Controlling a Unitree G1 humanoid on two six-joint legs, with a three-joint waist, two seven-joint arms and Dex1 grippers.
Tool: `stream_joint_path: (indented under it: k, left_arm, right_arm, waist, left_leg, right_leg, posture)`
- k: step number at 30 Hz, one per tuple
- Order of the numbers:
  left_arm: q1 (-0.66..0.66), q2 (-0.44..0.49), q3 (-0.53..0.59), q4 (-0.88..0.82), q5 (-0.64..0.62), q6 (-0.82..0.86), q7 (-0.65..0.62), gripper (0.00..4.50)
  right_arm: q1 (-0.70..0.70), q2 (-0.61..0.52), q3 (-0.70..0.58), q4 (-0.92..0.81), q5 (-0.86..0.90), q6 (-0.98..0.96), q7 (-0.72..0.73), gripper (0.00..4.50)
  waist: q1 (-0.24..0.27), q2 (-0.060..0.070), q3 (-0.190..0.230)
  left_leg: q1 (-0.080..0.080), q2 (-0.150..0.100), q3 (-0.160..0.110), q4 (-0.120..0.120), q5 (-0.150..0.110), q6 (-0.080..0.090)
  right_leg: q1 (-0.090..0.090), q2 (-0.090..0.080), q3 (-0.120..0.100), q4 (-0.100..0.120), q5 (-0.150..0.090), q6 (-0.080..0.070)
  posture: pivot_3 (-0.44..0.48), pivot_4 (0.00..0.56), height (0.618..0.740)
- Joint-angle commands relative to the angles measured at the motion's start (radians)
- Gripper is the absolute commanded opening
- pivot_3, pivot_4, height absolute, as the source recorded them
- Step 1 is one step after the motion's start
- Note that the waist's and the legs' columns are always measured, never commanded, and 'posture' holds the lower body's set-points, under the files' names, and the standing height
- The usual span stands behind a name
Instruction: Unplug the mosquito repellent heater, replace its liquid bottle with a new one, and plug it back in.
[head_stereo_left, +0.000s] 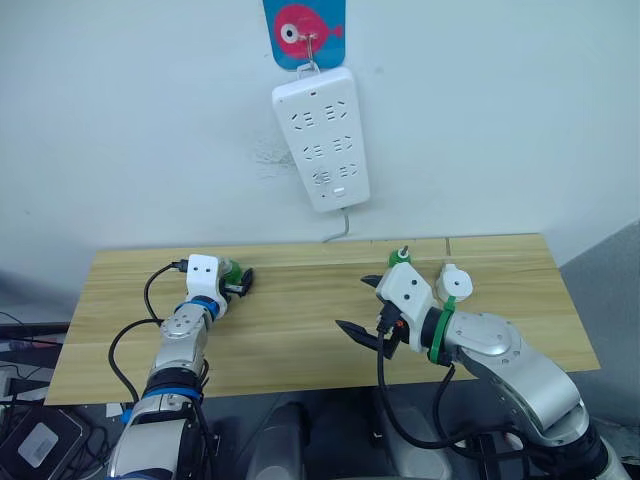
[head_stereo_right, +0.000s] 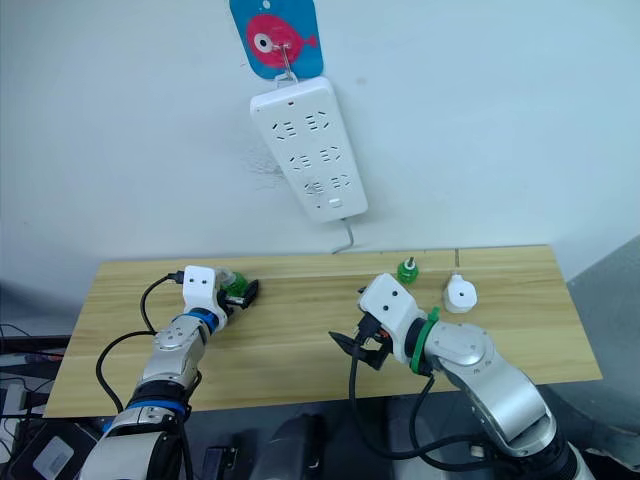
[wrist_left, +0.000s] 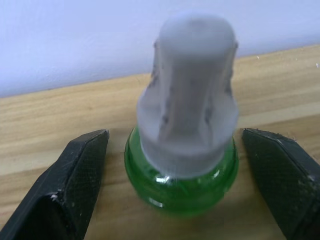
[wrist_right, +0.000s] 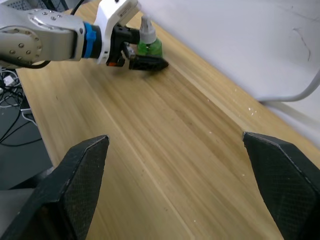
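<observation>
Closest to the head camera, the right gripper (head_stereo_left: 362, 307) hovers well above the wooden table (head_stereo_left: 300, 320) with its two black fingers spread wide and nothing between them; bare wood lies in the gap. Beyond those fingers, toward the wall, stands a small green bottle (head_stereo_right: 408, 270) with an uncovered top, and just beside it to the robot's right sits the mosquito repellent heater (head_stereo_right: 459, 293), a small white rounded unit resting on the table, not plugged in. On the wall above hangs a long white power strip (head_stereo_right: 309, 146).

Across the table, the left gripper (head_stereo_right: 243, 291) has its fingers apart around a second green bottle (wrist_left: 181, 172), which carries a grey cap (wrist_left: 187, 90). This bottle stands upright between the two fingers (wrist_left: 75, 177), with a visible strip of wood on either side, so neither pad touches it. It sits slightly nearer one finger than the other.

By the look of it, the step in hand is picking up this capped bottle, probably the fresh one. To do it well, the fingers should close slowly and evenly on the round green body below the cap, not on the cap, which may turn or slip. Centring the bottle first would stop one pad from pushing it sideways and tipping it. It should be lifted straight up, kept upright, only once both pads press firmly.
</observation>
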Motion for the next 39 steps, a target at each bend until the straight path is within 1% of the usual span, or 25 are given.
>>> stream_joint_path:
  k: [1,5,7,11,12,15,17,18,20,23,27,33,39]
  left_arm:
    - [0.029,0.003,0.000,0.015,-0.003,-0.035,-0.027,3.59]
    - [0.055,0.011,0.000,-0.004,0.000,-0.052,-0.038,2.28]
    - [0.067,0.025,-0.004,-0.023,0.005,-0.065,-0.051,2.25]
    - [0.109,0.055,-0.031,-0.155,0.010,-0.063,-0.110,2.25]
    - [0.155,0.066,-0.084,-0.315,-0.013,-0.023,-0.199,2.25]
    - [0.235,0.117,-0.214,-0.683,-0.098,0.141,-0.427,2.25]
    - [0.241,0.156,-0.258,-0.803,-0.140,0.242,-0.514,2.25]
    - [0.224,0.192,-0.291,-0.880,-0.184,0.331,-0.586,2.25]
    - [0.178,0.240,-0.334,-0.972,-0.241,0.444,-0.688,2.25]
    - [0.085,0.271,-0.373,-1.010,-0.272,0.538,-0.766,2.25]
    - [0.005,0.268,-0.404,-0.986,-0.252,0.544,-0.826,2.25]
    - [-0.010,0.251,-0.419,-0.967,-0.224,0.487,-0.856,2.25]
    - [-0.010,0.228,-0.404,-0.983,-0.244,0.490,-0.857,2.25]
  right_arm:
    - [0.005,-0.006,-0.025,-0.049,0.016,-0.001,-0.006,4.49]
    - [-0.002,-0.008,-0.031,-0.034,0.007,-0.017,-0.010,4.49]
    - [-0.005,-0.011,-0.031,-0.025,0.000,-0.030,-0.009,4.49]
    - [-0.010,-0.014,-0.054,-0.018,0.007,-0.043,-0.002,4.49]
    - [-0.019,-0.021,-0.076,-0.033,0.027,-0.031,0.012,4.49]
    - [-0.058,-0.017,-0.136,-0.070,0.117,0.025,0.053,4.49]
    - [-0.085,-0.014,-0.156,-0.075,0.168,0.053,0.071,4.49]
    - [-0.109,-0.024,-0.161,-0.085,0.207,0.079,0.096,4.49]
    - [-0.153,-0.043,-0.158,-0.090,0.266,0.122,0.137,4.49]
    - [-0.218,-0.053,-0.137,-0.072,0.314,0.158,0.156,4.49]
    - [-0.286,-0.028,-0.110,-0.010,0.313,0.168,0.129,4.49]
    - [-0.321,0.034,-0.094,0.049,0.316,0.173,0.084,4.49]
    - [-0.318,0.046,-0.043,0.084,0.284,0.140,0.065,4.49]
  waist:
    - [-0.001,0.000,0.001]
    - [-0.002,0.000,0.001]
    - [-0.002,0.000,0.001]
    - [-0.002,0.000,0.001]
    - [-0.001,0.000,0.001]
    - [0.004,-0.001,0.001]
    - [0.012,-0.001,0.001]
    - [0.012,-0.001,0.000]
    - [0.006,-0.001,0.000]
    - [0.002,-0.001,0.000]
    - [-0.004,-0.001,-0.003]
    - [-0.003,-0.001,-0.004]
    - [-0.001,-0.001,-0.006]
  left_leg:
    - [0.000,0.000,0.000,0.000,0.000,0.000]
    - [0.000,0.000,0.000,0.000,0.000,0.000]
    - [0.000,0.000,0.000,0.000,0.000,0.000]
    - [0.000,0.000,0.000,0.000,0.000,-0.001]
    - [0.000,0.000,-0.001,0.000,0.000,-0.001]
    - [-0.004,0.000,-0.001,0.000,0.000,-0.003]
    - [-0.011,-0.001,-0.003,0.001,0.004,-0.010]
    - [-0.013,-0.001,-0.003,0.001,0.005,-0.011]
    - [-0.016,-0.001,-0.004,0.001,0.005,-0.011]
    - [-0.016,-0.001,-0.004,0.001,0.005,-0.010]
    - [-0.016,-0.001,-0.004,0.002,0.005,-0.009]
    - [-0.017,0.000,-0.003,0.002,0.007,-0.012]
    - [-0.017,-0.001,-0.003,0.002,0.007,-0.012]
  right_leg:
    - [0.000,0.000,0.000,0.000,0.000,0.000]
    - [0.000,0.000,0.000,0.000,0.000,0.000]
    - [0.000,0.000,0.000,0.000,0.000,0.000]
    - [0.000,0.000,0.000,0.000,0.000,0.000]
    - [0.000,0.000,0.000,0.000,0.000,0.000]
    - [-0.003,-0.001,0.000,-0.001,0.000,0.000]
    - [-0.007,-0.002,-0.002,-0.001,0.001,-0.001]
    - [-0.011,-0.002,-0.002,0.000,0.001,-0.001]
    - [-0.015,-0.002,-0.003,0.002,0.002,-0.002]
    - [-0.015,0.000,-0.004,0.004,0.002,-0.002]
    - [-0.015,0.001,-0.004,0.005,0.002,-0.003]
    - [-0.017,0.001,-0.003,0.005,0.002,-0.003]
    - [-0.017,0.000,-0.003,0.006,0.002,-0.003]
  posture:
    - [-0.162,0.340,0.740]
    - [-0.159,0.334,0.740]
    - [-0.152,0.327,0.740]
    - [-0.138,0.309,0.740]
    - [-0.135,0.302,0.740]
    - [-0.128,0.280,0.740]
    - [-0.129,0.263,0.740]
    - [-0.132,0.255,0.740]
    - [-0.140,0.241,0.740]
    - [-0.151,0.226,0.740]
    - [-0.157,0.215,0.740]
    - [-0.155,0.211,0.740]
    - [-0.145,0.207,0.740]
